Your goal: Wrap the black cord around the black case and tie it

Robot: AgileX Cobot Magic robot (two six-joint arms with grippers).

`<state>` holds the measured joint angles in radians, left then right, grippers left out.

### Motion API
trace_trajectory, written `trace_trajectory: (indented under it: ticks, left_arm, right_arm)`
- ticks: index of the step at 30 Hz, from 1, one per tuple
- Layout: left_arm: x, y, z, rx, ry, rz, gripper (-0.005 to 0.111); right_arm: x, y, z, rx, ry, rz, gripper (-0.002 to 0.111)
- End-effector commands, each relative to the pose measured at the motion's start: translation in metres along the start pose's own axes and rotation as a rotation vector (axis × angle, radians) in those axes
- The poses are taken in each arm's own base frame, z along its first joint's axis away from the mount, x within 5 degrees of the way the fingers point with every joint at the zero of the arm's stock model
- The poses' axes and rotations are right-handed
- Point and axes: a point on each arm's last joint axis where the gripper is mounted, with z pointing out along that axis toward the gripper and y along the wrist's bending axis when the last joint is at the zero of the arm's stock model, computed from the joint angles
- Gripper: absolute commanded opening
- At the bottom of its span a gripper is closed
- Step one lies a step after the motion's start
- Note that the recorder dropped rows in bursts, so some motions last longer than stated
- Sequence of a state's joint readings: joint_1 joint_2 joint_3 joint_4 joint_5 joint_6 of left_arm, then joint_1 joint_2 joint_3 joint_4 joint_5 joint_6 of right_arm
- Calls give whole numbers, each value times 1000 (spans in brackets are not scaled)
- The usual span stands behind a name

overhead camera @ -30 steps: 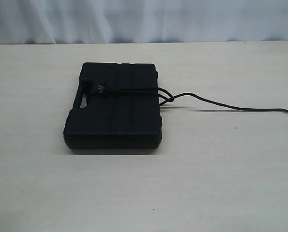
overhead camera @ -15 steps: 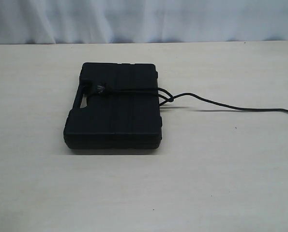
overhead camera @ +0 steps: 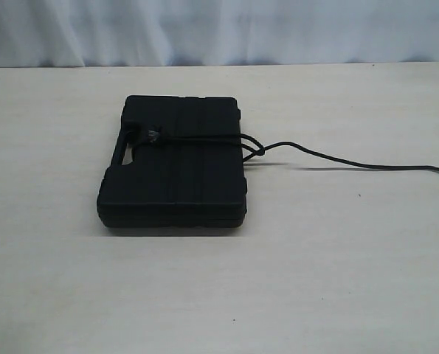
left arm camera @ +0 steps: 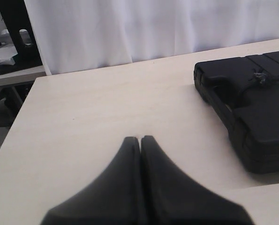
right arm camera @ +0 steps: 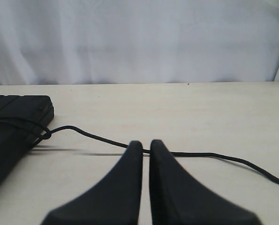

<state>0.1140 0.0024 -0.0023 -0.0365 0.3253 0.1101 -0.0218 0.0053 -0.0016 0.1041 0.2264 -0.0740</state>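
**Wrap in place, tie appears made; both arms clear of the case**

- The black case (overhead camera: 175,184) lies flat on the table (overhead camera: 315,287), left of the middle in the exterior view, its handle slot (overhead camera: 123,153) on the left side.
- The black cord (overhead camera: 337,159) crosses the lid from the handle side to the right edge. A frayed knot (overhead camera: 153,135) sits on the lid beside the handle, and a small loop (overhead camera: 254,150) is cinched at the right edge. The underside is hidden, so a full turn is not confirmed.
- The long tail trails right across the table and out of frame.
- Left gripper (left arm camera: 140,139): jaws pressed together, nothing between them, well apart from the case.
- Right gripper (right arm camera: 142,143): jaws closed and empty. The cord lies on the table just beyond its tips, not pinched.

Judgement: task near or at its end. What may remain is checking that the tie is snug.
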Motion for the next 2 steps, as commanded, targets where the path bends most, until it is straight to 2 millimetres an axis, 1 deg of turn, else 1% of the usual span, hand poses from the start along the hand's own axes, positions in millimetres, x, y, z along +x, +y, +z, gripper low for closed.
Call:
trace_trajectory:
  ticks: [1, 2]
  left_arm:
    - [-1, 0, 0, -2, -17, -1, 0]
    - [-1, 0, 0, -2, -17, -1, 0]
  right_arm:
    - [1, 0, 0, 7, 1, -15, 5]
    - [1, 0, 0, 7, 1, -15, 5]
